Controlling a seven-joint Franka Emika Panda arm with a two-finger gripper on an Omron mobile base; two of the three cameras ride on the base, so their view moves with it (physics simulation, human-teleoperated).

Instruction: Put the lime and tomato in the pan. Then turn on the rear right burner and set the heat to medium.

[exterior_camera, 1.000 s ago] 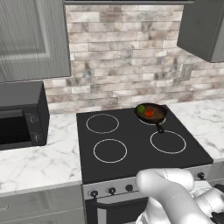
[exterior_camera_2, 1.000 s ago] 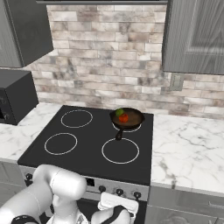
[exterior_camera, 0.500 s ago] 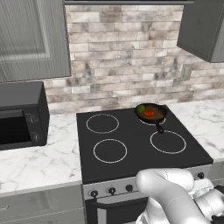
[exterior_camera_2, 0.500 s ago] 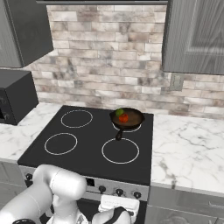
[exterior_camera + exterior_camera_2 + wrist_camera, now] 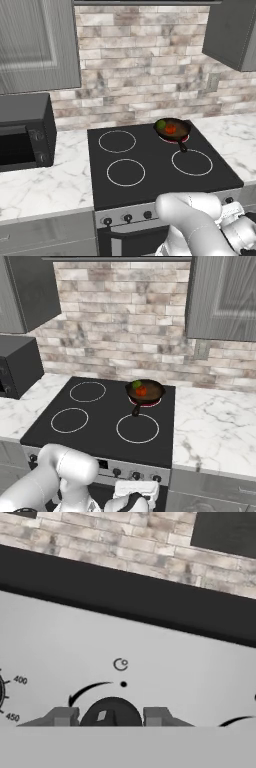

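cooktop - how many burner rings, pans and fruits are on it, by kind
burner rings: 4 (plain, and the rear right burner glowing under the pan)
pan: 1
fruits: 2, lime and tomato
total: 7

The pan [image 5: 173, 130] is carried on the black cooktop [image 5: 150, 170], beyond the jaws; the microwave [image 5: 22, 131] is borne by the marble table [image 5: 45, 182].

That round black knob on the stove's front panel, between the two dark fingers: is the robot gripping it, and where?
The gripper straddles the round black knob, one finger tip at each side of its rim. Whether they actually press it cannot be told.
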